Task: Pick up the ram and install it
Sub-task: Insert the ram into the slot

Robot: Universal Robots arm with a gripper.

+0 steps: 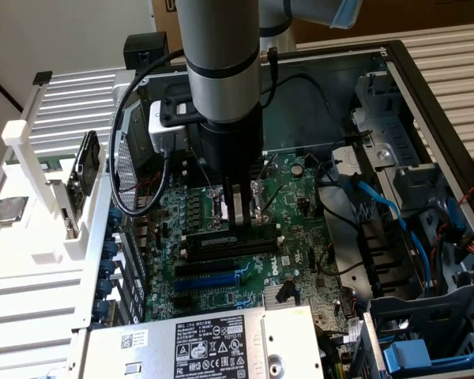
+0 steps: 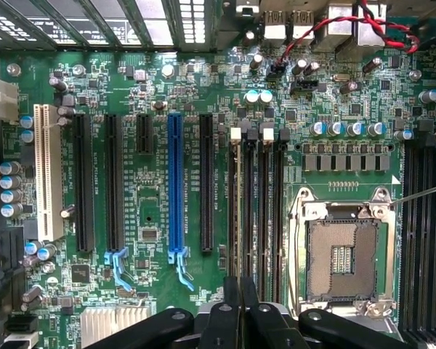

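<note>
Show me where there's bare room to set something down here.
Bare: the white slatted surface, between the white rack and the silver box; that box's top too. Crowded: the gripper at the memory slots, and the cables beside the drive cage.

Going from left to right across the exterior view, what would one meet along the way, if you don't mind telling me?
Silver CPU chip → black cable loop → pincer, down at the motherboard → coin battery → blue cable
</note>
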